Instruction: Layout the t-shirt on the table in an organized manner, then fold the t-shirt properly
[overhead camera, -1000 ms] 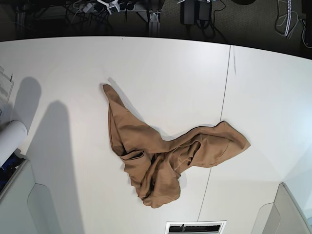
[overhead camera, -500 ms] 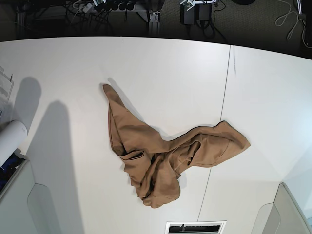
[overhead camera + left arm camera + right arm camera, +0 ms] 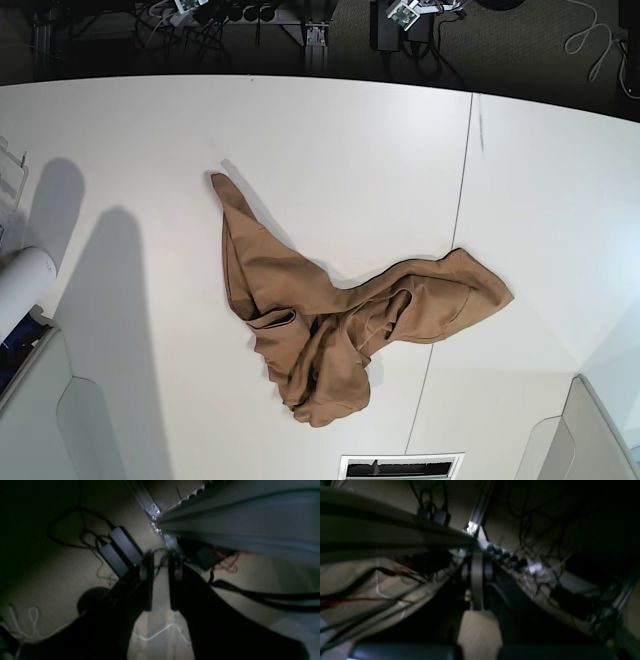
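The tan t-shirt lies crumpled in a rough V on the white table, one arm of cloth reaching up-left and another right across the dark seam. Both grippers are off the cloth, past the table's far edge over the dark floor. In the left wrist view my left gripper shows a narrow gap between its dark fingers, with nothing in it. My right gripper has its fingers pressed together and holds nothing. In the base view only small bits of them show at the top edge.
Grey-white bins sit at the near left corner and the near right corner. A white roll lies at the left edge and a vent slot at the front. Power bricks and cables lie on the floor.
The t-shirt has not moved. The small arm parts at the top edge of the base view have shifted, the one on the left sliding further left.
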Action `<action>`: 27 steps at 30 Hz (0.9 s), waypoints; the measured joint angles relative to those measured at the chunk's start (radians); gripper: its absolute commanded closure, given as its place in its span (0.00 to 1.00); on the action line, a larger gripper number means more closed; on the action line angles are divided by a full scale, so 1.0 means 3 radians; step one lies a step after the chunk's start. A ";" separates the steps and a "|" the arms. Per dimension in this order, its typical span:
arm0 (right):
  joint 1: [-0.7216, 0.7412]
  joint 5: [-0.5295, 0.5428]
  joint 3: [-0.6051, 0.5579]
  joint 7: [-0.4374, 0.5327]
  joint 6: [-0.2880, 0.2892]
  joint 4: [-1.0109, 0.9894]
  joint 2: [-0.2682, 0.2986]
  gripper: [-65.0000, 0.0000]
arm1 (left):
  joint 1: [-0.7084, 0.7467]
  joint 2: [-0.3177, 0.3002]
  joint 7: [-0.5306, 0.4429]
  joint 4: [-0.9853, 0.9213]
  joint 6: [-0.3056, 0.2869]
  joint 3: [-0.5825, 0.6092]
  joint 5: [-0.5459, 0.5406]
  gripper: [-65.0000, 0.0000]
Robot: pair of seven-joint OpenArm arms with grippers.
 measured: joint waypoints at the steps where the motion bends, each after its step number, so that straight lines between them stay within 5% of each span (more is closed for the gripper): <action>1: -0.0057 0.0006 0.0000 0.0004 0.0000 0.0122 0.0017 0.99 | 0.0070 0.0000 0.0028 0.0149 0.0003 -0.0047 0.0003 0.79; 9: -0.0290 0.0000 0.0001 -0.0112 0.0004 0.0985 0.0089 0.99 | 0.0521 -0.0151 0.0415 0.1474 -0.0008 -0.0450 -0.0309 0.78; 13: -0.0287 0.0005 0.0004 -0.0136 -0.0032 0.1339 0.0089 0.99 | 0.0668 -0.0338 0.0614 0.2134 -0.0006 -0.0706 -0.0537 0.59; 16: -0.0212 0.0025 0.0003 -0.0148 -0.0022 0.1531 0.0089 0.97 | 0.0707 -0.0488 0.0614 0.2486 -0.0006 -0.0933 -0.0772 0.56; 18: -0.0062 0.0042 0.0003 -0.0150 -0.0020 0.1572 0.0089 0.91 | 0.0678 -0.0580 0.0612 0.2594 -0.0009 -0.1045 -0.0900 0.56; 22: 0.0301 0.0057 0.0003 -0.0195 -0.0065 0.1575 0.0089 0.59 | 0.0411 -0.0729 0.0612 0.2603 -0.0020 -0.1118 -0.1011 0.56; 24: 0.0460 0.0081 0.0004 -0.0259 -0.0212 0.1575 0.0089 0.47 | 0.0197 -0.0778 0.0591 0.2581 -0.0024 -0.1106 -0.1080 0.53; 27: 0.0666 0.0142 0.0003 -0.0365 -0.0476 0.1578 0.0084 0.43 | -0.0160 -0.0851 0.0565 0.2444 -0.0028 -0.1106 -0.1250 0.43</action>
